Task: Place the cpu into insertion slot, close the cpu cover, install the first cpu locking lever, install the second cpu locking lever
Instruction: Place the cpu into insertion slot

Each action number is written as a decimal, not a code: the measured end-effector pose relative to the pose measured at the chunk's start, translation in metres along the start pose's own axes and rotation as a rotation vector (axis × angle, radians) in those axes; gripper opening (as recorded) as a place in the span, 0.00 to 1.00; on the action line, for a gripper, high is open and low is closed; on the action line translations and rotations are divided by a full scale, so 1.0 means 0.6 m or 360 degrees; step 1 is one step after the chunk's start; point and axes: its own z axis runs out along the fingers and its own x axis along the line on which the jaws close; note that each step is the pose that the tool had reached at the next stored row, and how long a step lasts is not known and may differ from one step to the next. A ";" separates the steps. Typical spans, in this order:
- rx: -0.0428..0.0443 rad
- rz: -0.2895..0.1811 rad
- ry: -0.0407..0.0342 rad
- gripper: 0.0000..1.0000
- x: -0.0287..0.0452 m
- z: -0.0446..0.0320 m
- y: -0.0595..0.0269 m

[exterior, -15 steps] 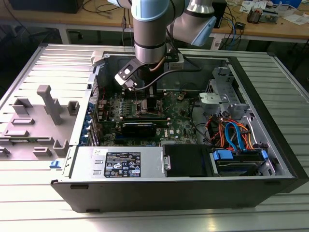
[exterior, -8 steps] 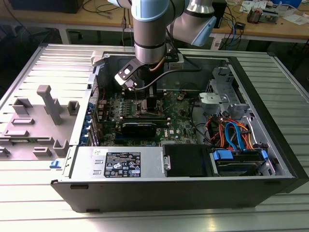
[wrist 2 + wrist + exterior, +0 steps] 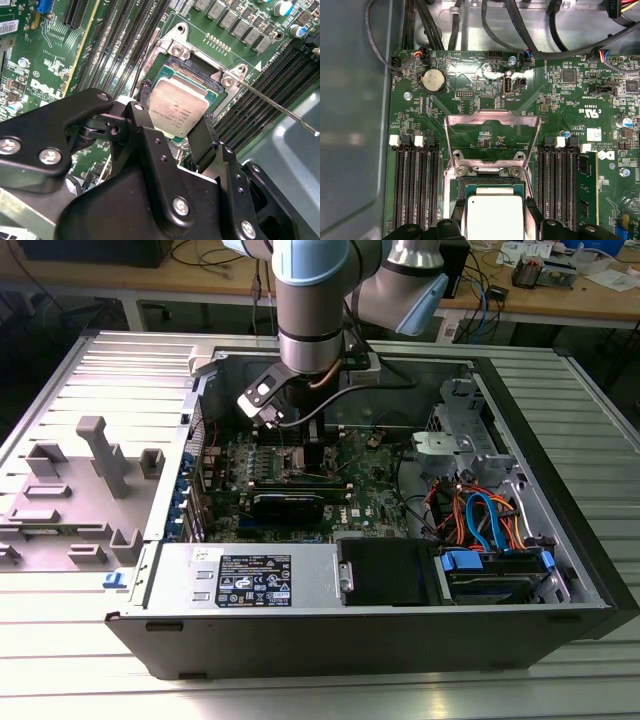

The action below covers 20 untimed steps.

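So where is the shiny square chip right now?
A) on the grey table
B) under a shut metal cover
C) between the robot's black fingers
C: in both wrist views the gripper clasps the cpu at the insertion slot; in the first wrist view the cpu cover stands open.

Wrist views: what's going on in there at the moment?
The arm's gripper is down inside the open computer case, fingers closed on either side of the cpu, holding it right at the insertion slot. Whether the chip is fully seated cannot be told. The cpu cover is flipped open away from the socket, and one locking lever sticks out free, so nothing is clamped down yet.
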 end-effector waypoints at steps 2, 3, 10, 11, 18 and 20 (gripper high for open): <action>0.0000 0.0001 0.0001 0.55 0.000 0.001 -0.001; 0.0000 0.0000 0.0002 0.55 0.000 0.001 -0.001; 0.0000 0.0017 0.0008 0.55 0.000 0.012 -0.003; 0.0001 0.0022 0.0008 0.55 0.000 0.013 -0.003; 0.0000 0.0023 0.0008 0.55 0.004 0.016 -0.003; 0.0001 0.0023 0.0008 0.55 0.004 0.017 -0.003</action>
